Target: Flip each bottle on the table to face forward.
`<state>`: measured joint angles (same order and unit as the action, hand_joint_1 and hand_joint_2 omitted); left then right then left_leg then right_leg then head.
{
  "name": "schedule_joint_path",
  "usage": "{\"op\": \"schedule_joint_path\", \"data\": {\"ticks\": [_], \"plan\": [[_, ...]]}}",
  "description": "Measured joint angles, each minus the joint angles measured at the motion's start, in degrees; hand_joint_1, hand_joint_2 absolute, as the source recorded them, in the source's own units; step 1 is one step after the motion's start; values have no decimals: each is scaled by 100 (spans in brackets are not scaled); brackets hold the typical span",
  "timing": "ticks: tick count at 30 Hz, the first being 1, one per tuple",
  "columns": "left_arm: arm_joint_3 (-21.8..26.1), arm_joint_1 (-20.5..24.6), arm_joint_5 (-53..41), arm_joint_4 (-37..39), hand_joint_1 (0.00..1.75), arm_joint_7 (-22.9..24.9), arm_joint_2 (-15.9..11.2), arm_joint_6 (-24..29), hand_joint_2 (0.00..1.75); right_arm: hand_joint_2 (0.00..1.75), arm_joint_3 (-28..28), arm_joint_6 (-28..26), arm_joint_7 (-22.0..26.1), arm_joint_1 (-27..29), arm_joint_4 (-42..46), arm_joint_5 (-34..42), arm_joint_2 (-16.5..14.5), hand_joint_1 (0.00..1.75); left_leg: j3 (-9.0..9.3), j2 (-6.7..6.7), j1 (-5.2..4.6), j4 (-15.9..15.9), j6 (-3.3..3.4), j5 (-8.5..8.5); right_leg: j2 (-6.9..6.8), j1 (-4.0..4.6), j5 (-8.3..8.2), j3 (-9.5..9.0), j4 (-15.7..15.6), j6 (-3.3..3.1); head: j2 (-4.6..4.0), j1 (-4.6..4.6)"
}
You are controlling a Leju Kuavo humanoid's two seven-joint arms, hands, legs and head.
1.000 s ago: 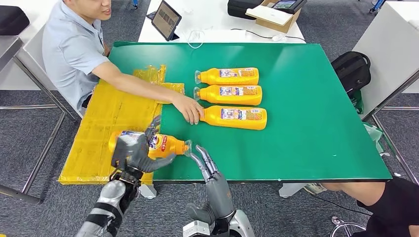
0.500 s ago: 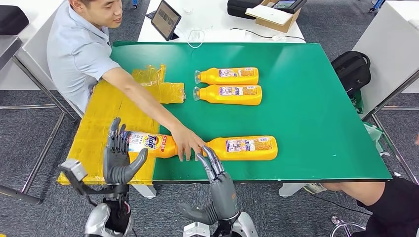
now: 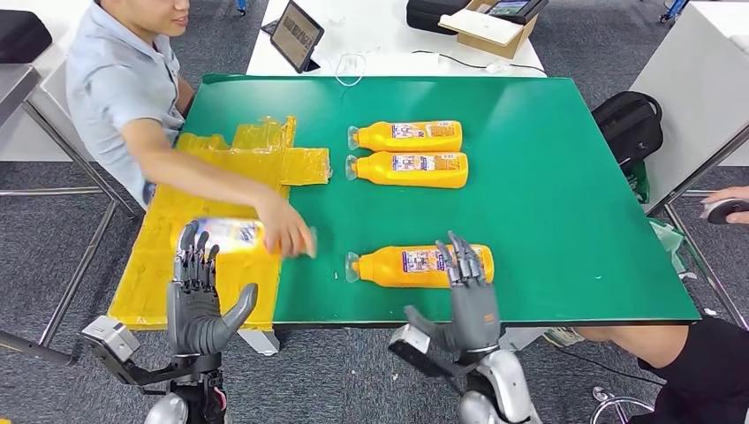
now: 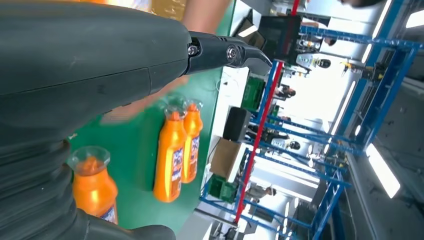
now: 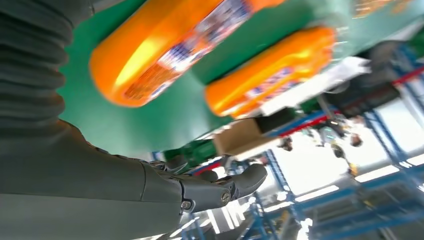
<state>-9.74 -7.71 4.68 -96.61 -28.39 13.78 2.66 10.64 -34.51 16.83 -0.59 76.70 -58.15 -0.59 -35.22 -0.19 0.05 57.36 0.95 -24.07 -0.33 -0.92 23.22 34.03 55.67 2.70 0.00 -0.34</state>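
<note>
Green matting is covering the table point(image 3: 565, 177), and a crinkled yellow sheet point(image 3: 190, 221) is lying over its left edge and hanging past the near corner. Three orange bottles are lying on their sides on the green: the far bottle point(image 3: 406, 136) and the middle bottle point(image 3: 408, 169) are sitting just beside each other, and the near bottle point(image 3: 415, 265) is lying well apart from them, close to the front edge. A fourth bottle point(image 3: 228, 234) is being moved over the yellow sheet by a person's hand point(image 3: 287, 234). The left hand point(image 3: 199, 300) is hovering with fingers spread, holding nothing. The right hand point(image 3: 471, 296) is also spreading its fingers, their tips overlapping the near bottle, gripping nothing. Grey carpet, a white desk point(image 3: 389, 35) with a tablet point(image 3: 297, 34), and a black backpack point(image 3: 629, 124) are surrounding the table.
</note>
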Motion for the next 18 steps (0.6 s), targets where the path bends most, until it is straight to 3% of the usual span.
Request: {"op": "schedule_joint_path", "data": {"ticks": [9, 18], "plan": [[-153, -21, -104, -126, 0, 103, 2, 8, 175, 175, -427, 370, -317, -405, -376, -202, 247, 0, 0, 1, 2, -1, -1, 0, 0, 3, 0, 2, 1, 0, 0, -1], [-196, -12, -105, -125, 0, 155, 2, -101, 175, 175, -538, 514, -311, -651, -775, -32, 307, 0, -2, 1, 1, 0, 0, 0, -1, 2, 0, 1, 1, 0, 0, 0]]}}
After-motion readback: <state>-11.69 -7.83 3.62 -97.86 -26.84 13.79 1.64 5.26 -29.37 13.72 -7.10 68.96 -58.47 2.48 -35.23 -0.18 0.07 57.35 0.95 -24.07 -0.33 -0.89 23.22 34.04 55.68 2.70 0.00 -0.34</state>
